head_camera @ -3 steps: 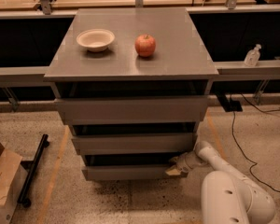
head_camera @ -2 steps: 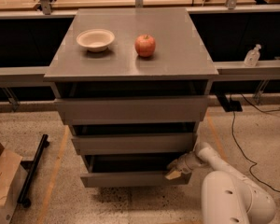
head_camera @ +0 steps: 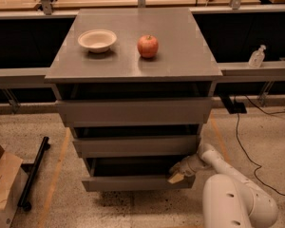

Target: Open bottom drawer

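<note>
The bottom drawer [head_camera: 133, 182] is the lowest grey tier of the cabinet [head_camera: 133, 110]. It stands pulled out a little, with a dark gap showing above its flat front. My gripper [head_camera: 176, 174] reaches in from the lower right on a white arm [head_camera: 230, 194]. Its tip rests at the top right edge of the drawer front, over the gap.
A white bowl [head_camera: 97, 40] and a red apple [head_camera: 147, 46] sit on the cabinet top. A cardboard box [head_camera: 2, 186] and a black bar [head_camera: 33, 172] lie on the floor at left. Cables [head_camera: 244, 141] run at right; a bottle [head_camera: 257, 56] stands on the ledge.
The bottom drawer has slid out toward the camera, and my gripper is still at its right edge.
</note>
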Available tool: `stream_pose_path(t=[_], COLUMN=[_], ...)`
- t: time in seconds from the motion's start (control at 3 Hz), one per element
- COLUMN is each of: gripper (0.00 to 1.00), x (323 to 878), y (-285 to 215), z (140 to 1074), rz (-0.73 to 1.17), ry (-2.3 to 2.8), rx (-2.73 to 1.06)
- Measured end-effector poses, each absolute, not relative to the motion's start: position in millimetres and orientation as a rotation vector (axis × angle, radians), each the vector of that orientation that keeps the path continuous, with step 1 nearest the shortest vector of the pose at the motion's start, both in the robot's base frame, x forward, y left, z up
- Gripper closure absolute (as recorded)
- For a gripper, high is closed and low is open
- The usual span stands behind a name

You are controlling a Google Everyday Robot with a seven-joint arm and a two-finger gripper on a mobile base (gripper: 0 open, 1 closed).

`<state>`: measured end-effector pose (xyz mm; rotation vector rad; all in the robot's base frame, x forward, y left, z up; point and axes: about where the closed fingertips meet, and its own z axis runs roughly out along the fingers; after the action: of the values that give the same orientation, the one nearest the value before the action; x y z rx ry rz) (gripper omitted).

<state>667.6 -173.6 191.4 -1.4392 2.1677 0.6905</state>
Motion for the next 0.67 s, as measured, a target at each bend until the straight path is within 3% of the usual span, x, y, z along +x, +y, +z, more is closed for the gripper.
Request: stream_pose_path(t=[0.67], gripper=[0.15], x=[655.6], y=[-176.0], z=[185.4], rz=[0.731], ry=[2.201], rx=[-1.419])
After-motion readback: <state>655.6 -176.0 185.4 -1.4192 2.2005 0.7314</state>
